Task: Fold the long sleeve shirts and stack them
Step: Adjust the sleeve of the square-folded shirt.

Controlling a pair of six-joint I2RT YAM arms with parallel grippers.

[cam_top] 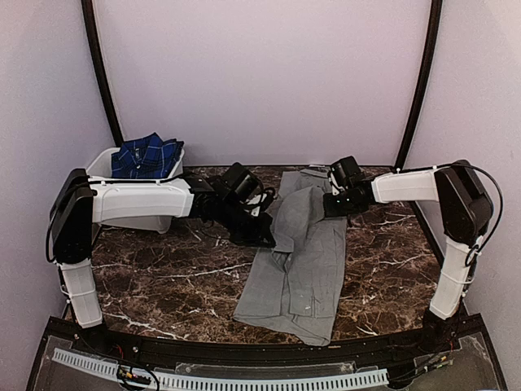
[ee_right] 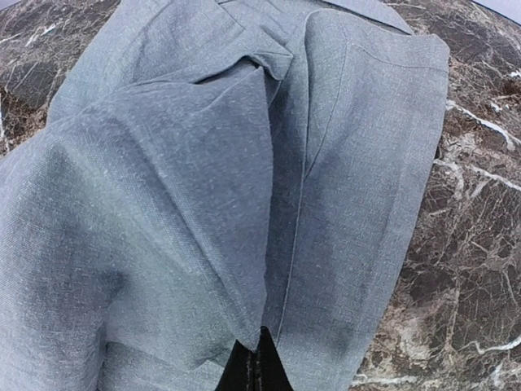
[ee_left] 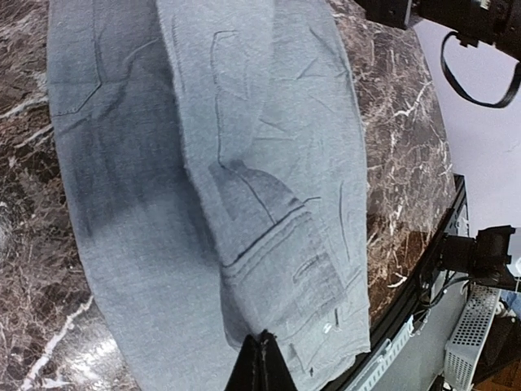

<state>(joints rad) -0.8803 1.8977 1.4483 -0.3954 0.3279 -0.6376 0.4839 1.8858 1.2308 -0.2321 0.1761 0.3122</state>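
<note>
- Top view: the grey shirt (cam_top: 305, 261) lies lengthwise on the marble counter (cam_top: 163, 277), collar (cam_top: 313, 173) at the far end and hem close to the near edge. Its left side is doubled in over the body.
- The plaid shirt (cam_top: 146, 156) sits bundled in the white tub (cam_top: 99, 163) at the far left, well apart from the action. Nothing is stacked, so I judge we're early: first shirt, fold in progress.
- The left gripper (cam_top: 264, 236) is at the shirt's left edge, about mid-length. The right gripper (cam_top: 330, 204) is at its right side near the shoulder.
- Left wrist view: the jaws are pressed tight together with grey cloth running right up to their tips. It looks like a pinch on the fabric.
- A sleeve (ee_left: 269, 163) lies along the body, its cuff (ee_left: 313, 281) showing a small pale button. The weave is plain and softly creased.
- Right wrist view: the jaws are closed here too, and a raised ridge of cloth runs straight into them, so I read a grip on the shirt.
- Next, as I see it, the right gripper should open and let go of the shirt while the left holds on, keeping the thin cloth taut so it lands flat and doesn't slip free.
</note>
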